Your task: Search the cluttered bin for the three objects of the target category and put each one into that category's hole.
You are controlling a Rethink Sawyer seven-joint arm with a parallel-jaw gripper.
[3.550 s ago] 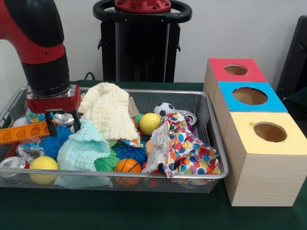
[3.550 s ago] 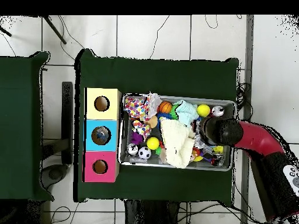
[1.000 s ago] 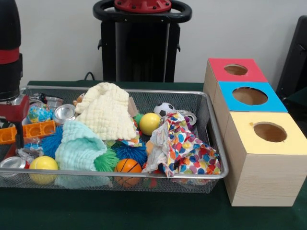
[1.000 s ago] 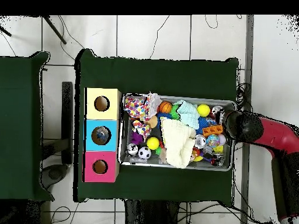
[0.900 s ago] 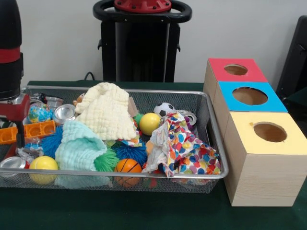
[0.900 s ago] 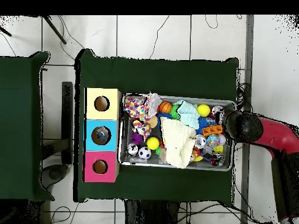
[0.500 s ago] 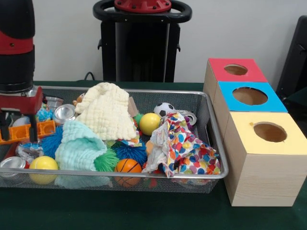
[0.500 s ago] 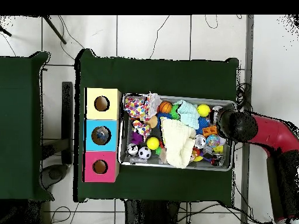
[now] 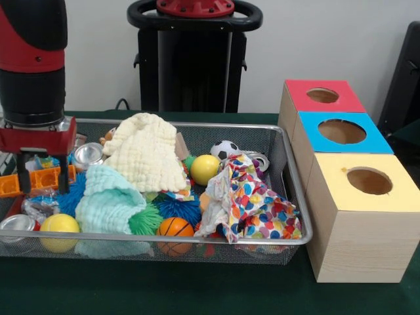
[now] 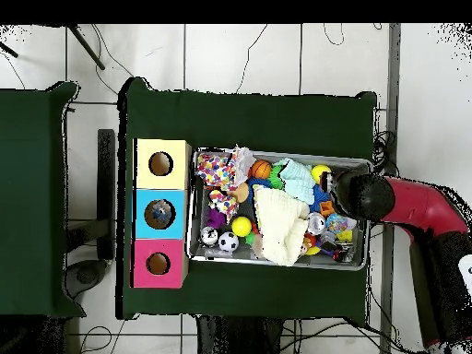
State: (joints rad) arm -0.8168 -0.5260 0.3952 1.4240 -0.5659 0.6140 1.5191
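Note:
The silver wire-mesh bin [image 9: 197, 125] holds mixed clutter. One crinkly clear and blue packet [image 9: 38, 207] lies at its left end, between the orange block [image 9: 44, 177] and a yellow ball [image 9: 59, 226]. No other packet shows. My gripper [image 9: 44, 190] hangs open over the left end, its fingers [image 9: 63, 174] straddling the orange block just above the packet, holding nothing. In the overhead view the arm [image 10: 359, 195] covers the bin's [image 10: 277, 155] right end and hides the gripper. The red [image 9: 321, 95], blue [image 9: 341, 131] and yellow [image 9: 367, 180] boxes each have a round hole.
A cream cloth [image 9: 147, 154], a mint cloth [image 9: 108, 200] and a spotted cloth [image 9: 252, 203] cover much of the bin. Metal cans [image 9: 86, 156], blue spiky balls [image 9: 72, 193], a basketball [image 9: 174, 228] and a soccer ball [image 9: 225, 149] lie among them. The boxes stand right of the bin.
The gripper has moved from the bin's left edge to the right, into the bin, and now hangs over the orange block. It stays open and empty.

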